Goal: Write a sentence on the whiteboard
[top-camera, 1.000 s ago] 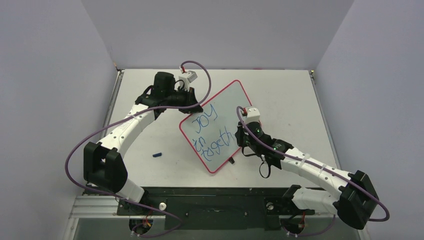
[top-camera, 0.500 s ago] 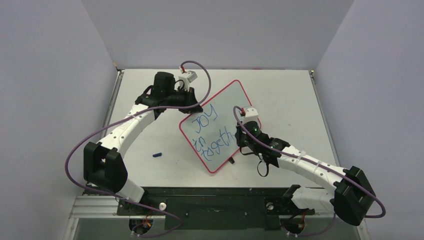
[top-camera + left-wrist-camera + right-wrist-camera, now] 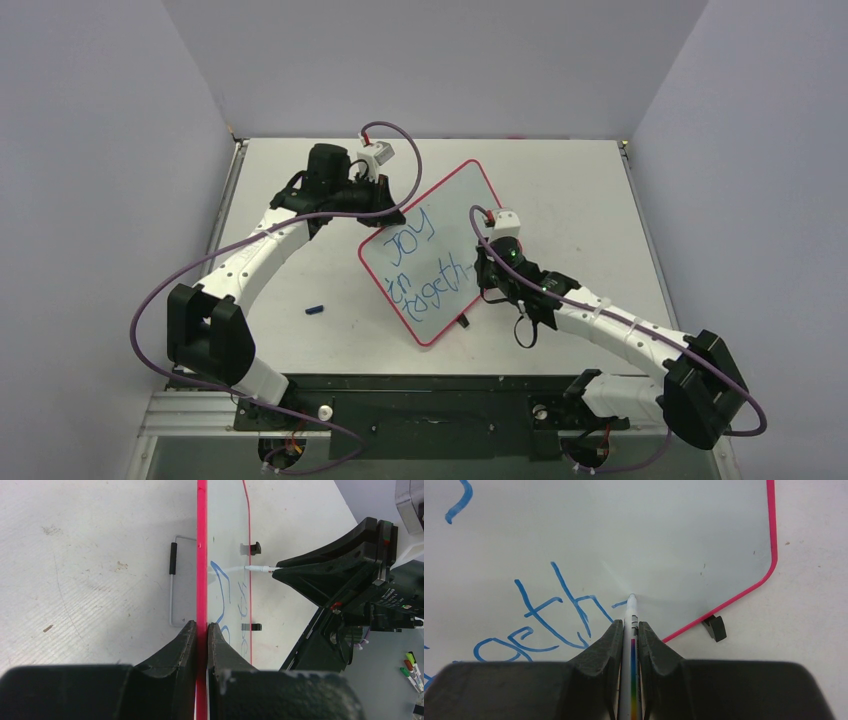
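Blue writing (image 3: 540,621) cropped; marker (image 3: 632,617) maybe touching whiteboard (image 3: 684,535).

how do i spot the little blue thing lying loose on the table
Find the grey table, then the red-framed whiteboard near its middle. Left of the board's near corner, between it and the left arm, lies a short dark-blue piece. It sits alone on bare tabletop, touching nothing.

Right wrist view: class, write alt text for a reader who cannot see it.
The right tool grips a white marker, its tip on the whiteboard at a short dash after blue handwriting ending "geth". The board's pink frame and one black foot show at right.
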